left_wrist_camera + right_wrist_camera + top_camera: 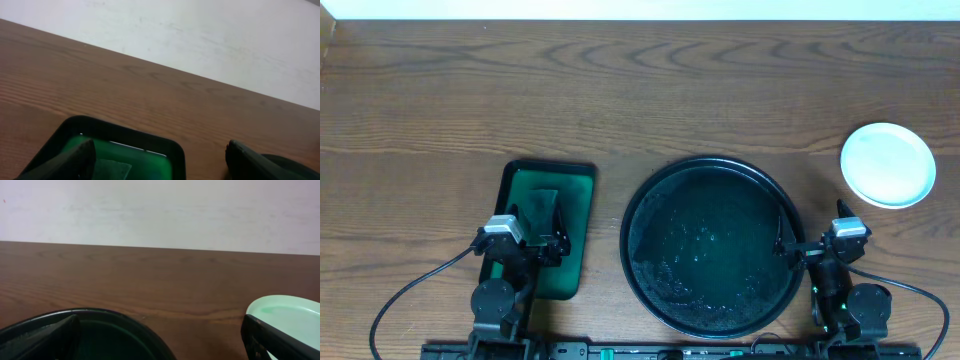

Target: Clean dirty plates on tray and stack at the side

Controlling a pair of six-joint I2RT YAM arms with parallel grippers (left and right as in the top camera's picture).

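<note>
Left jaws [534,240] spread wide, nothing between them, hanging over the near end of the small green tray [582,180]. A dark pad-like thing [542,210] lies in it, probably the wiper; I am not touching it. Right jaws [812,245] also wide and empty, raised beside the right rim of the black tray [626,240]. That tray carries no plate, only pale specks and a wet-looking sheen on its floor. The plates [888,164] sit on the bare table [640,90] off to my right, apart from the black tray and beyond my right jaws. From above they read as one white disc, so I cannot tell how many lie stacked there. My right wrist view shows a pale greenish cast on the top face, either a faint smear or just the light. Judgement: wiping and stacking look finished or close to it. The next move calls for checking that top plate. If it is soiled, my left jaws must close on the pad while my right steadies the stack.
</note>
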